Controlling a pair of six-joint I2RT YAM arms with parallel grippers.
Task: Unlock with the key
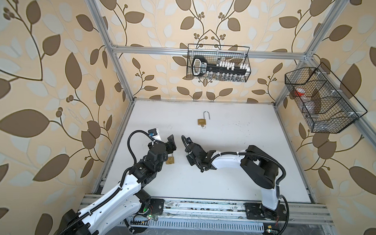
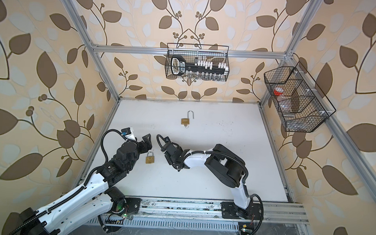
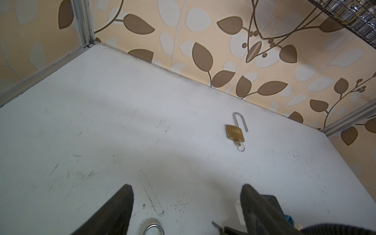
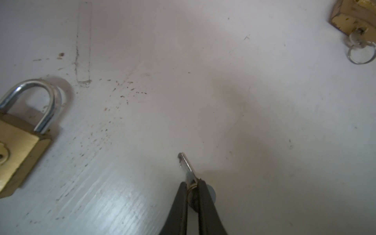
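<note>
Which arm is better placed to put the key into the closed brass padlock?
Right. The right tool is shut on the small silver key, near the closed brass padlock; the left tool is open and empty.

High stereo pair down onto the table (image 1: 224,166); low, close wrist views, open padlock (image 3: 235,134) in all

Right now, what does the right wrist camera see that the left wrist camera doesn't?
Only the right wrist view shows the shut lock's brass body. Only the left wrist view shows the open lock's raised shackle, the wall and the open left tool. Both show the table, the shut lock's shackle and the open lock's key ring.
</note>
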